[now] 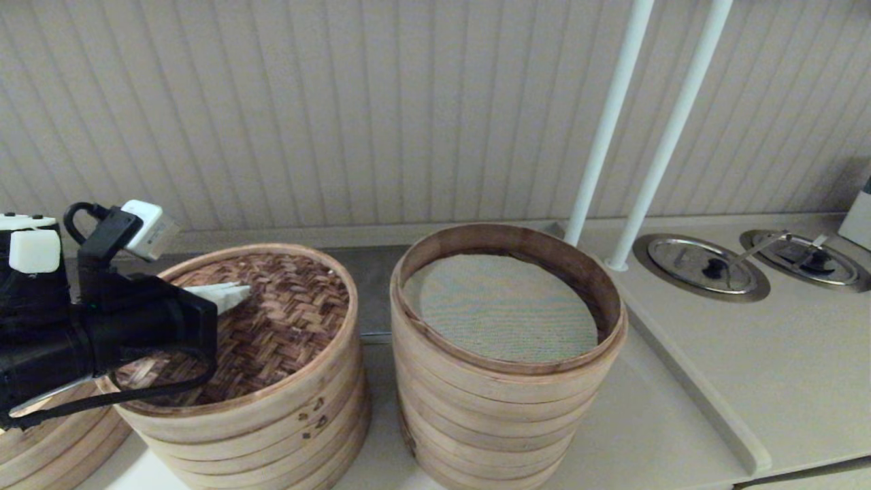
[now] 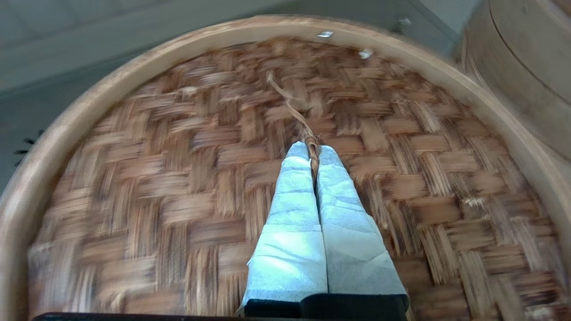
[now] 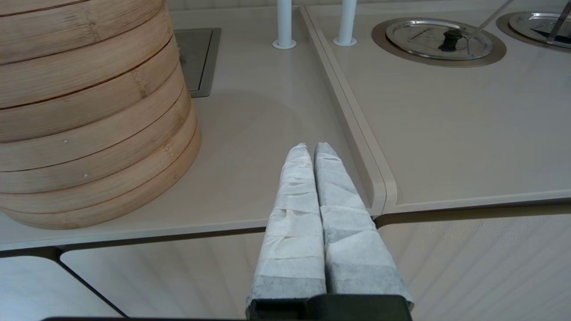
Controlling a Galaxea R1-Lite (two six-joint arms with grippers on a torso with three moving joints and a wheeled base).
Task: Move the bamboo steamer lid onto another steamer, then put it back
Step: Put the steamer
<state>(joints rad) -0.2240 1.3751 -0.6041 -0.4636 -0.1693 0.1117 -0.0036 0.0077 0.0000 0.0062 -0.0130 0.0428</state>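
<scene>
The bamboo steamer lid (image 1: 286,320), dark woven top in a pale hoop, lies over the shorter stack (image 1: 272,429) at the left. I cannot tell whether it rests there or is slightly raised. My left gripper (image 1: 235,294) reaches over its middle. In the left wrist view the left gripper (image 2: 313,151) is shut on the lid's twisted cord handle (image 2: 294,111), which runs across the weave (image 2: 178,178). The other steamer (image 1: 507,381), the tallest stack, stands uncovered to the right with its grey-green mesh liner (image 1: 500,306) showing. My right gripper (image 3: 313,147) is shut and empty near the counter's front edge, beside that stack (image 3: 89,111).
Two white poles (image 1: 605,129) rise behind the tall stack. Round metal covers (image 1: 704,267) are set into the raised counter at the right, past a step edge (image 1: 687,381). A third bamboo stack (image 1: 47,442) shows at the lower left, under my left arm.
</scene>
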